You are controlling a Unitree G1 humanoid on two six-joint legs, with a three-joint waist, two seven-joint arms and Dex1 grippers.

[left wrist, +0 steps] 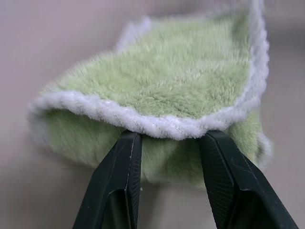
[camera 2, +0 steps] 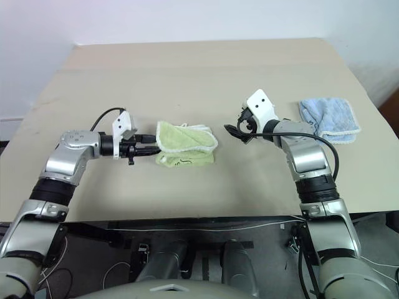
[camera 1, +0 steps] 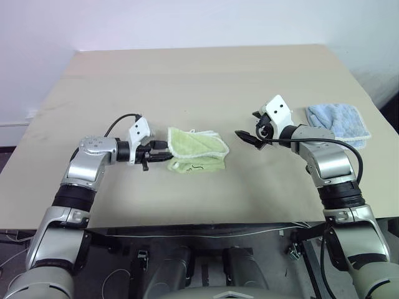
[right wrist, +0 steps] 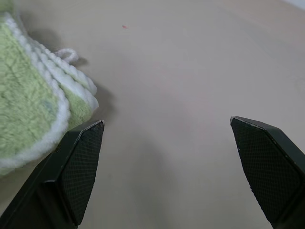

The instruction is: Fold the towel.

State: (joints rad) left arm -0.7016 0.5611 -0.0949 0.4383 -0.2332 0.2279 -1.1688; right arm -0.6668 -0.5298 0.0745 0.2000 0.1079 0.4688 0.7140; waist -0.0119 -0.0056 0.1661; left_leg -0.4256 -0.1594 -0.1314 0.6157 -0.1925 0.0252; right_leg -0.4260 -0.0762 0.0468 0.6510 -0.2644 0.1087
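Desk (camera 1: 187,81): beige top, carrying two cloths and both arms' working ends.

Towel (camera 1: 198,149): light yellow-green terry, white scalloped edging. Lies folded near the middle of the desk, somewhat toward the near edge. Its upper layer is lifted at the left end and doubled over the lower layer; a small dark mark shows on the lower layer's near side. A small white loop (right wrist: 66,55) sticks out at the towel's far side, resting on the desk.

Left gripper (camera 1: 163,153): at the towel's left end, pointing toward the right edge of the desk. Fingers (left wrist: 119,176) partly apart, tucked under the raised layer's edge; the white edging lies across both fingertips in the left wrist view, and the raised layer arches away from them.

Right gripper (camera 1: 248,137): just right of the towel, not touching it, pointing toward the left edge. Fingers (right wrist: 78,167) spread wide, nothing between them; bare desk shows in the gap.

Blue cloth (camera 1: 338,123): smaller, light blue, folded, flat near the right edge of the desk, well apart from the towel.
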